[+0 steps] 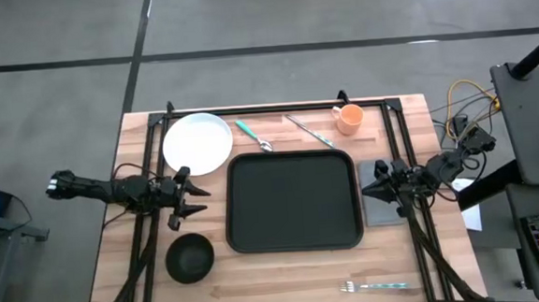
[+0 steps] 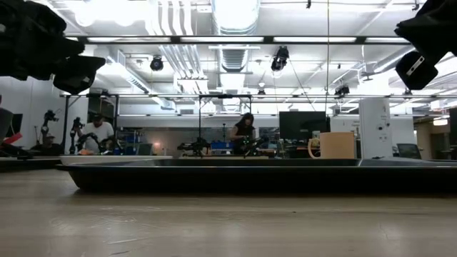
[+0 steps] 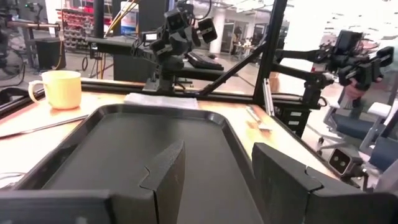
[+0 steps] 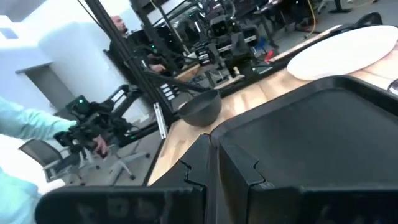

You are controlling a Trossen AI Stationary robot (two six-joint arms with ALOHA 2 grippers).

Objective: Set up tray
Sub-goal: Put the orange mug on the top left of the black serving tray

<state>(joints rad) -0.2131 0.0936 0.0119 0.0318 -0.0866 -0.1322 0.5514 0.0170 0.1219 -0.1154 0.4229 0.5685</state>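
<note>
High view: tray (image 1: 294,201) sits mid-table, flat, nothing on it. Plate (image 1: 197,143) at its 10 o'clock, just off the corner. Teal-handled spoon (image 1: 252,136) and a slim metal utensil (image 1: 308,130) lie near the rim at 12. Orange mug (image 1: 349,118) at 1 o'clock, apart from the tray. Grey napkin (image 1: 381,200) lies just beside the rim at 3. Dark bowl (image 1: 190,257) at 8 o'clock. Fork (image 1: 379,285) at 5 o'clock, near the table edge. Left gripper (image 1: 194,199) is at the tray's 9 o'clock, fingers spread, holding nothing. Right gripper (image 1: 368,188) is at 3 o'clock over the napkin; not touching it.

Low view: tray (image 2: 250,173) spans the frame, flat on the table (image 2: 214,221). Mug (image 2: 335,145) shows above its rim. People at benches in the room behind.

Left wrist: fingers (image 3: 165,177) apart, nothing between them, tray (image 3: 143,149) straight ahead. Mug (image 3: 60,89) and napkin (image 3: 161,99) beyond it.

Right wrist: fingers (image 4: 233,171) pressed together, nothing visibly between them. Tray (image 4: 323,130) ahead, bowl (image 4: 200,107) and plate (image 4: 348,51) past it. A person's sleeve shows at frame edge.
</note>
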